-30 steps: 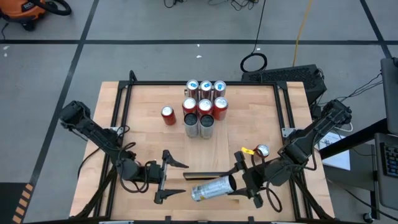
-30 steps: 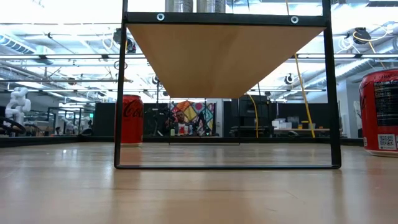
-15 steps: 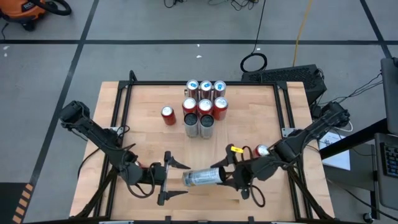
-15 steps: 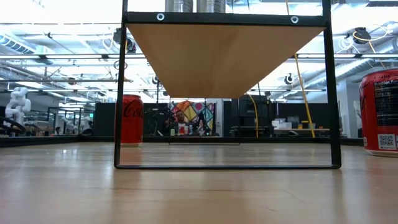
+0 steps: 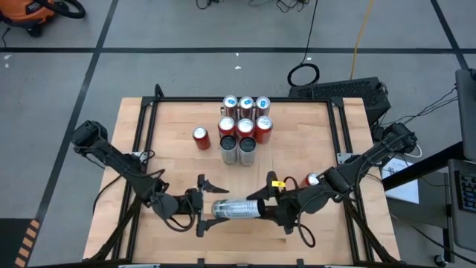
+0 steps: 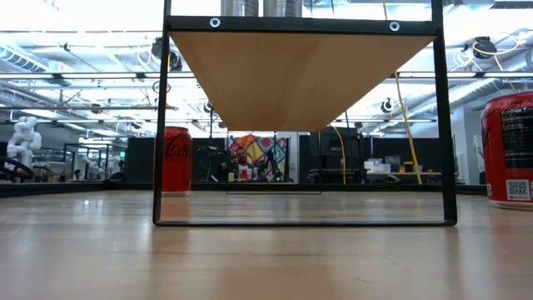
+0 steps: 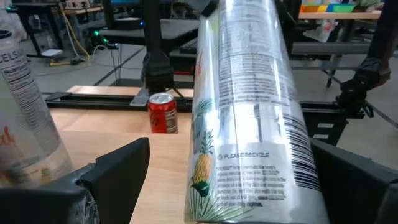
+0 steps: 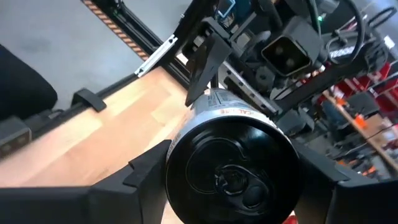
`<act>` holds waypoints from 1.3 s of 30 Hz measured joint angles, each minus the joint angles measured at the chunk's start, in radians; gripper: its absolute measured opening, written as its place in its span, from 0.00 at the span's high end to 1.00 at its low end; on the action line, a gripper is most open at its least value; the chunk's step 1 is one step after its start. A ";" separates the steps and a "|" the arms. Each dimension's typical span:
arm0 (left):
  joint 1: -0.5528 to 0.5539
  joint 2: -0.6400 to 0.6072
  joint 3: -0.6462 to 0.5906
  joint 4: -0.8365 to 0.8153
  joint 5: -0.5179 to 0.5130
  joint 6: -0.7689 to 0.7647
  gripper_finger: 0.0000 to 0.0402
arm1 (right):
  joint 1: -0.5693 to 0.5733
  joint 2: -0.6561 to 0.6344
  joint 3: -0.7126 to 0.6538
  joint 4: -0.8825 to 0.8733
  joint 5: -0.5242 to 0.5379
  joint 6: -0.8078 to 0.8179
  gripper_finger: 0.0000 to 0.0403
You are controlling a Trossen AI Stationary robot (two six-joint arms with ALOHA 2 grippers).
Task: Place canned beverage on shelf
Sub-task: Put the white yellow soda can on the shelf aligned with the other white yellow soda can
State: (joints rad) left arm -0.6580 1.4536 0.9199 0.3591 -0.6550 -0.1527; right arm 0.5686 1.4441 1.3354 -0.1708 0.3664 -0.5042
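Observation:
A tall silver can [image 5: 236, 209] hangs level above the near end of the shelf [image 5: 249, 175], a pale wood panel on a black frame. My right gripper [image 5: 266, 208] is shut on it. My left gripper [image 5: 208, 205] is open, a finger on either side of the can's free end [image 7: 249, 124], with a gap showing at one finger [image 7: 118, 171]. Several red and silver cans [image 5: 245, 125] stand upright on the shelf's far part. The low view shows the shelf's underside [image 6: 300, 75] and the bottoms of two cans [image 6: 262, 7] on it. My right gripper pinches the silver can at its tab end [image 8: 180, 155] between its two fingers [image 8: 146, 171], one on each side of the round wall. The fingers come level from the table's right and lie along the can. The can lies level, clear of the shelf and table.
One red can [image 5: 201, 138] stands on the table left of the shelf and another [image 5: 312, 180] beside my right arm; both show in the low view [image 6: 175, 160] [image 6: 510, 150]. A black frame [image 5: 149, 119] rims the tabletop.
My right gripper has carried the silver can toward the table's left and a little toward the far edge, rolling as it went; the can, slanted before, now lies level. My left gripper has turned toward the can, and the can's free end now lies between its open fingers.

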 joint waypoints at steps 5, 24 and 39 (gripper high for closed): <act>0.004 0.000 0.000 -0.014 0.020 -0.015 0.02 | -0.005 0.000 0.000 0.003 -0.001 -0.069 0.43; 0.003 0.000 0.000 -0.014 0.052 -0.016 0.37 | -0.006 0.013 0.000 -0.005 0.000 -0.268 0.43; 0.003 0.000 0.000 0.002 0.048 0.019 0.37 | -0.007 0.013 0.000 0.000 -0.001 -0.228 0.36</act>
State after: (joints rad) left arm -0.6552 1.4540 0.9199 0.3611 -0.6068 -0.1334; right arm 0.5617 1.4567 1.3354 -0.1708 0.3656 -0.7318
